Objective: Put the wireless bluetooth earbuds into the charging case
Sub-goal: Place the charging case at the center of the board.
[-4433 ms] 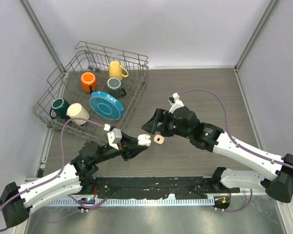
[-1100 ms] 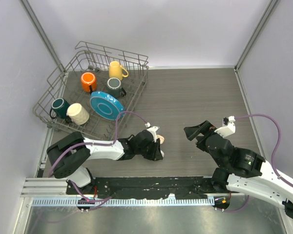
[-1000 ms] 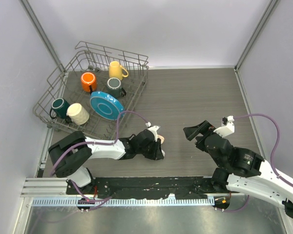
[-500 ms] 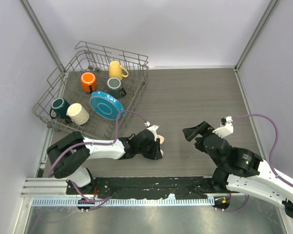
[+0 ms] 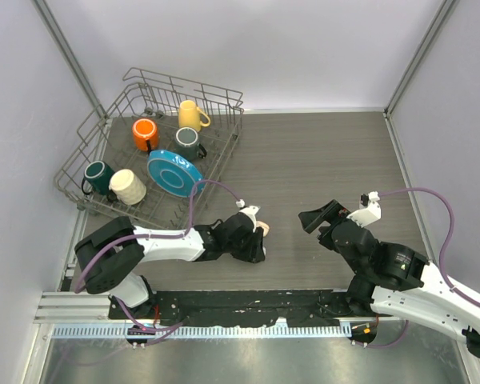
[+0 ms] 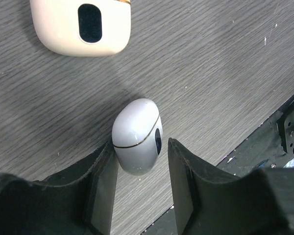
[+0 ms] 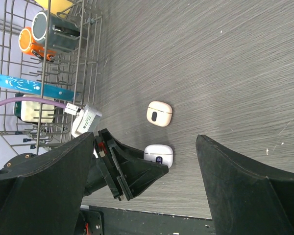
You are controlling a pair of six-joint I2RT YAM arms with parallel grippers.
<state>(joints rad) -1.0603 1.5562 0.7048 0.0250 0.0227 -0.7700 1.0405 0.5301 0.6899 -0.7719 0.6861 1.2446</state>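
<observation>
Charging case point(image 6: 136, 137), white and shut, lies near the table's point(image 6: 225, 63) front edge, just beside a cream case point(image 6: 81, 24). The low left gripper point(image 6: 141, 166) straddles it, fingers spread, one standing clear. The right gripper point(image 5: 315, 214) hovers well apart, gaping wide.

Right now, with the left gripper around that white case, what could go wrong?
The rounded white case seems to touch only one finger of the left gripper, with a gap at the other; closing could shove it sideways or squirt it out. The cream case lies close ahead, so a slide might bump it.
</observation>
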